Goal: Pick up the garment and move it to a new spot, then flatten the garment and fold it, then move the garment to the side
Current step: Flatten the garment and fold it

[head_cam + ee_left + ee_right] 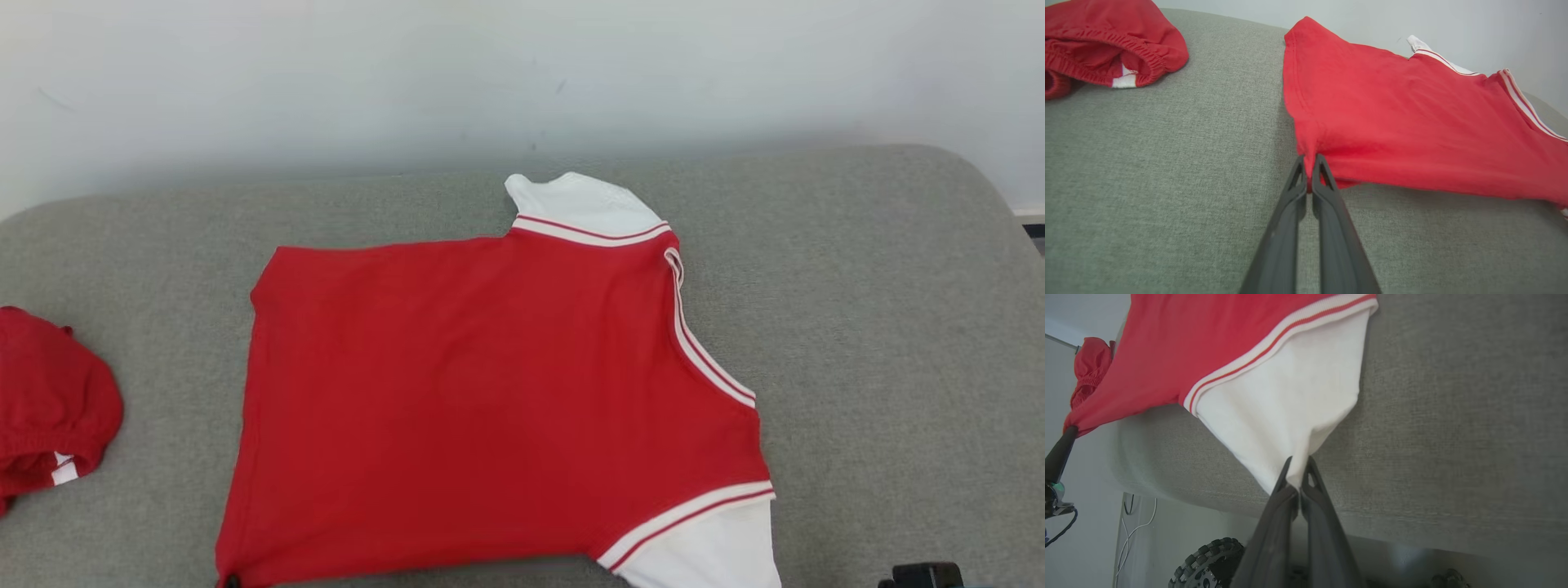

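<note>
The garment (490, 392) is a red shirt with white sleeves and white-striped trim, lying spread flat on the grey padded surface (882, 327). In the left wrist view my left gripper (1310, 163) is shut on the shirt's red bottom corner (1310, 134), which puckers at the fingertips. Its tip (231, 581) shows at that corner in the head view. My right gripper (1298, 469) is shut on the tip of the near white sleeve (1290, 400), at the surface's front edge. The far white sleeve (584, 204) lies flat near the wall.
A second red garment (49, 400) with an elastic band lies bunched at the left edge of the surface (1147, 143). A pale wall (522, 73) runs behind. Below the front edge, a knobbly wheel (1208, 563) and white cables (1133, 535) show.
</note>
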